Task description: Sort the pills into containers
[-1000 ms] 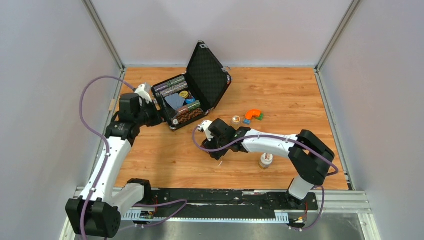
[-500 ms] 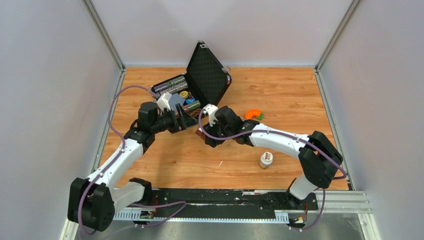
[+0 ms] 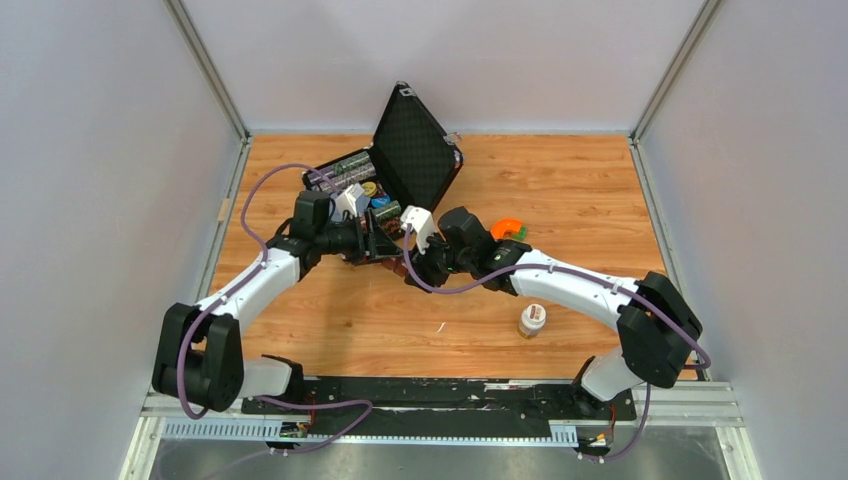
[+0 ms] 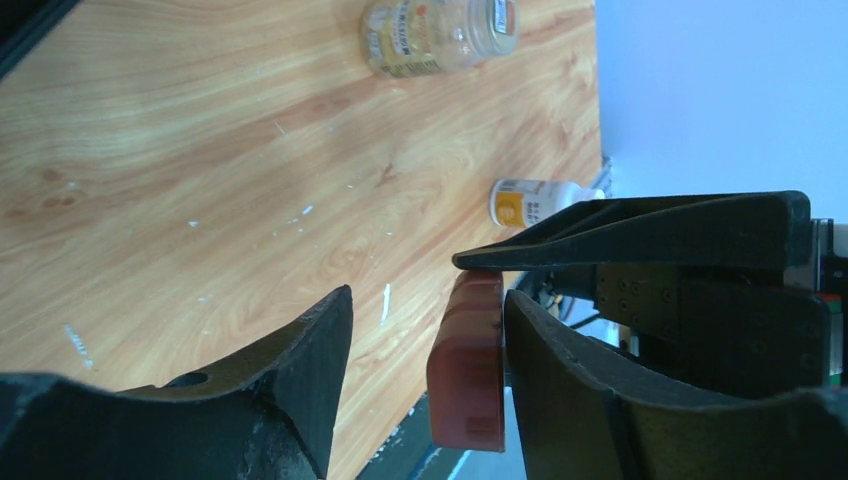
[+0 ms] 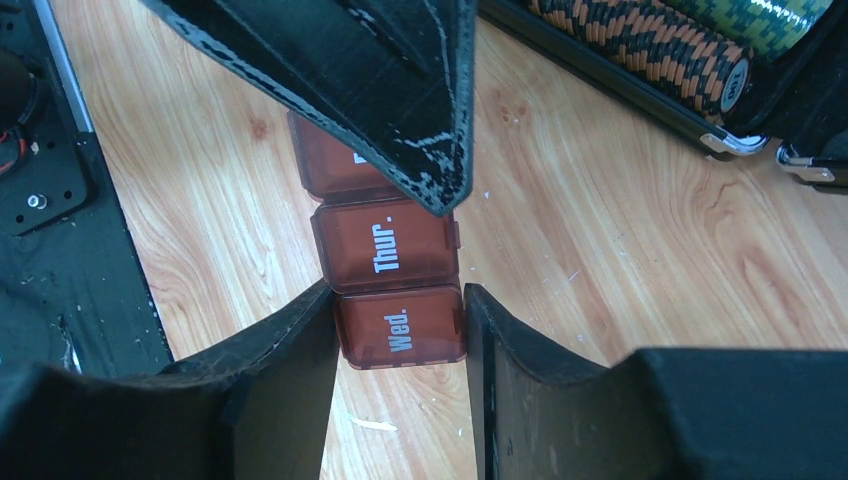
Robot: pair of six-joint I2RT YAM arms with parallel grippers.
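Observation:
The containers (image 5: 388,245) are a dark brown strip of three joined compartments with shut lids; two read "Wed." and "Thur.". My right gripper (image 5: 398,335) is shut on the "Wed." end and holds the strip above the wooden table, just in front of the black case in the top view (image 3: 412,262). My left gripper (image 4: 425,370) is open, and the strip's far end (image 4: 468,365) sits between its fingers, close against the right-hand finger (image 4: 560,380) with a wide gap to the other. From above, the left gripper (image 3: 385,243) meets the right one. No loose pills show.
An open black case (image 3: 415,160) with rolls and small items stands behind the grippers. A pill bottle (image 3: 532,320) stands near the right arm. An orange piece (image 3: 507,229) lies right of the case. The left wrist view shows a clear jar (image 4: 440,35) and a white bottle (image 4: 535,200).
My left gripper swung from the case's left side to the middle. My right gripper carried the strip up toward the case, so the strip's end now sits between the left fingers.

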